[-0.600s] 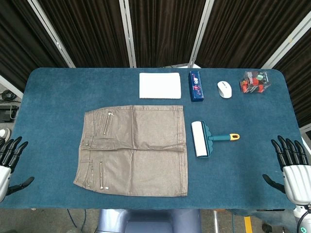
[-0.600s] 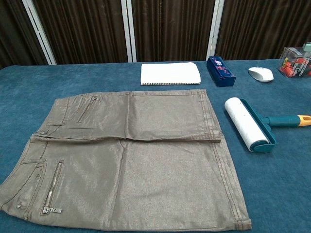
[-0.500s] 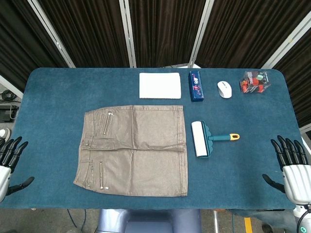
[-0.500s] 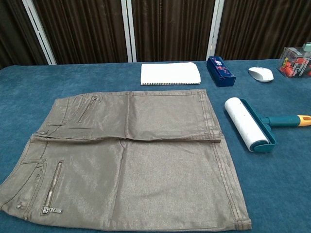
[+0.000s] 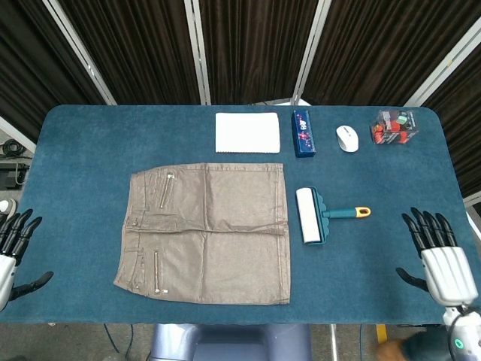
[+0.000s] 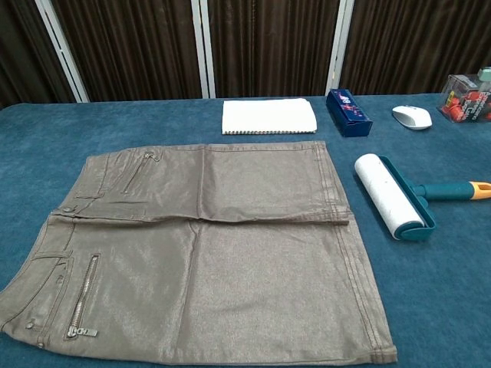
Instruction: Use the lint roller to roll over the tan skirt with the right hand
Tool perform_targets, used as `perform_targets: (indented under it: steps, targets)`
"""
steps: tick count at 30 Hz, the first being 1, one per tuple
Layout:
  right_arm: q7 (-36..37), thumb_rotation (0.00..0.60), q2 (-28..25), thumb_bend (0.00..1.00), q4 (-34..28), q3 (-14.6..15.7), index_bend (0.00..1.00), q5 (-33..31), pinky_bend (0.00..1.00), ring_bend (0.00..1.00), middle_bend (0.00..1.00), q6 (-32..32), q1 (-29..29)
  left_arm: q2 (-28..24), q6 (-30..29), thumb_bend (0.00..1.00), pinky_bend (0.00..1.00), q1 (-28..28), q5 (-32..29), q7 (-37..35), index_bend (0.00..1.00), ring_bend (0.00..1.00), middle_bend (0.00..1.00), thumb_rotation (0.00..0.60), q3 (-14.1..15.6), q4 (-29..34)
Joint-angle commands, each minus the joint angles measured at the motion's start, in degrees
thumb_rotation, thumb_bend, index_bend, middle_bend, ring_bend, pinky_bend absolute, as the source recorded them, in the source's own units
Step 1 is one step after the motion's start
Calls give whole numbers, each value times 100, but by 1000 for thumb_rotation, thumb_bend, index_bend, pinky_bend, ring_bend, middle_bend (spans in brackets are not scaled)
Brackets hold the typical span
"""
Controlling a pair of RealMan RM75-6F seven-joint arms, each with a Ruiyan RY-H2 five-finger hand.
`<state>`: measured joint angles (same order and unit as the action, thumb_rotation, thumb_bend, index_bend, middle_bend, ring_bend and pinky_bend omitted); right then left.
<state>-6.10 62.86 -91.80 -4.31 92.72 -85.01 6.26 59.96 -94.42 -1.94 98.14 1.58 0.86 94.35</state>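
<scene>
- Head view: right robot hand (image 5: 438, 259) low at the near right table (image 5: 83, 150) edge, fingers spread wide, holding nothing; wrist cut off by the frame.
- Left robot hand (image 5: 11, 248) half out of frame, fingers apart, empty.
- Lint roller (image 5: 319, 215) well left of the right robot hand, just beside the tan skirt (image 5: 207, 232).
- Chest view: neither robot hand visible; roller handle clipped at the frame edge; blue cloth surface, dark curtains (image 6: 268, 46) behind.

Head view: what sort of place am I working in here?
Probably a staged test tabletop: blue cloth-covered table, dark curtain backdrop, props laid out neatly, like the tan skirt and lint roller.
</scene>
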Motion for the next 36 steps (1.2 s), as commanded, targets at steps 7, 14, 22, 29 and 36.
perform_targets:
  steps: [7,14,22,29,36]
  targets:
    - [748,600,187,130,912,-526,209,-538,94,181,264,2160,1595,5,214,0,0,-113,-146,24,0,0,0,600,-68,66]
    - [588,600,570,174,1549,-577,225,-682,121,200,294,3075,2303,110,427,0,0,-169,-509,344,0,0,0,600,-193,105]
    - [401,600,1010,197,2005,-388,225,-650,138,222,298,3646,2755,233,632,0,0,-250,-845,536,0,0,0,600,-316,27]
    - [234,600,1359,204,2311,-240,232,-512,139,230,305,3750,2962,281,661,0,0,-259,-894,628,0,0,0,600,-321,19]
    - [-62,600,1746,209,2825,-113,236,-557,139,236,307,3891,3088,291,688,0,0,-269,-926,635,0,0,0,600,-323,6]
